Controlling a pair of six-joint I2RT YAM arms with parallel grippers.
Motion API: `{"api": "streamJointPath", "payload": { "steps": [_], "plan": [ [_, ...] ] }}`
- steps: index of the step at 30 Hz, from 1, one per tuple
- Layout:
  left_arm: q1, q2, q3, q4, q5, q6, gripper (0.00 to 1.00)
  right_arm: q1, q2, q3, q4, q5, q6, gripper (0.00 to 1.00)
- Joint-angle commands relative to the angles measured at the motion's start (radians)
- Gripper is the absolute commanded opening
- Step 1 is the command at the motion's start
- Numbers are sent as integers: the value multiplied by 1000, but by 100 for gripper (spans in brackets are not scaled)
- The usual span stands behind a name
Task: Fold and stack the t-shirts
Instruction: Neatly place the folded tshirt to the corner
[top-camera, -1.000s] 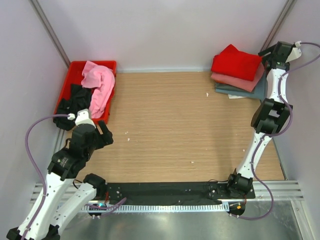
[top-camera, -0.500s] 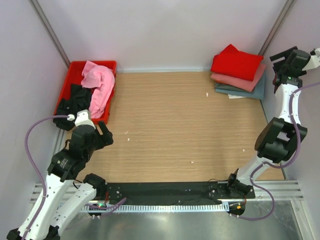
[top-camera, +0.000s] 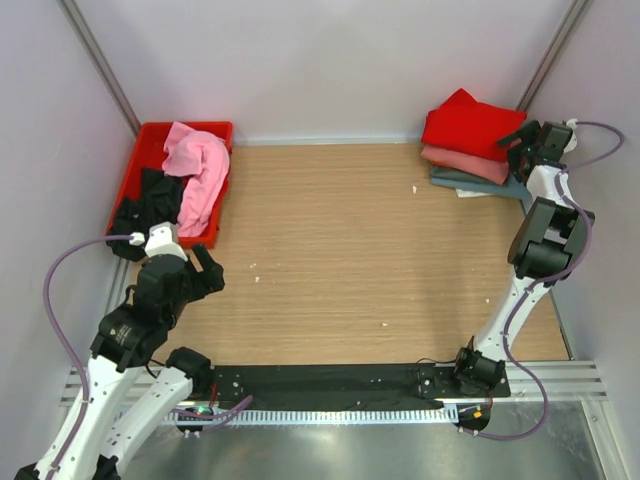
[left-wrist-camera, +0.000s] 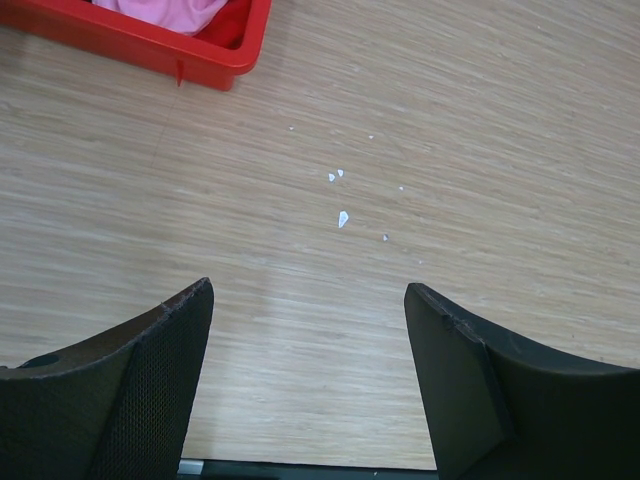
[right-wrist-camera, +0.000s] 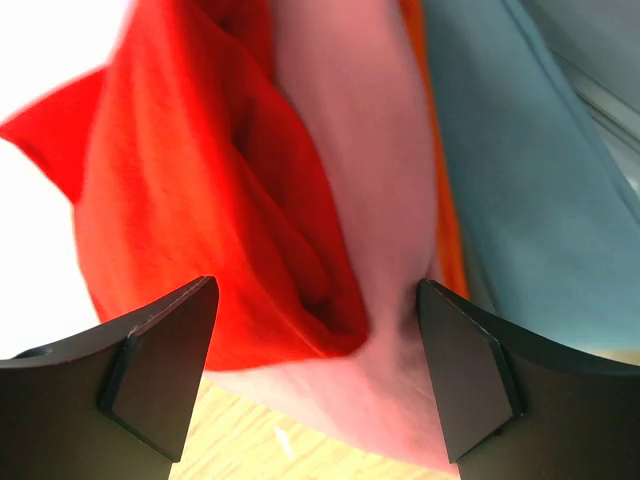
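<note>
Hovering my right gripper (right-wrist-camera: 315, 290), jaws spread, at the folded t-shirts (top-camera: 470, 128) | left gripper (left-wrist-camera: 308, 290) released too | risk: nudging topples them.

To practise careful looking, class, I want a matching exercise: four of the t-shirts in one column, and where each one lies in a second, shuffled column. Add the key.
Column one
1. bright red t-shirt
2. salmon pink t-shirt
3. grey-blue t-shirt
4. light pink t-shirt

Column two
A. lowest of the three folded ones
B. in the red crate
C. topmost of the three folded ones
D. between the other two folded ones

Pairs: 1-C, 2-D, 3-A, 4-B
</note>
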Motion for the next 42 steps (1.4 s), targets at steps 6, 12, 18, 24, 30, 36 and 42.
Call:
{"api": "streamJointPath", "payload": {
  "steps": [6,12,18,24,30,36,42],
  "plan": [
    [8,12,-1,38,-7,-12,78,13,4,112,62,-31,-34,86],
    [19,18,-1,41,-1,-8,78,13,18,182,9,-18,-54,84],
    [22,18,-1,41,1,-9,78,36,-97,152,-137,212,-137,82],
    [28,16,-4,41,7,-6,78,44,-82,159,-42,95,-122,83],
    [26,9,-4,42,4,-8,77,61,36,294,-94,72,-122,80],
    [29,15,-4,42,1,-9,78,66,119,353,-97,72,-142,79],
    [32,16,-4,42,2,-9,78,67,137,370,-100,85,-157,78]
  ]
}}
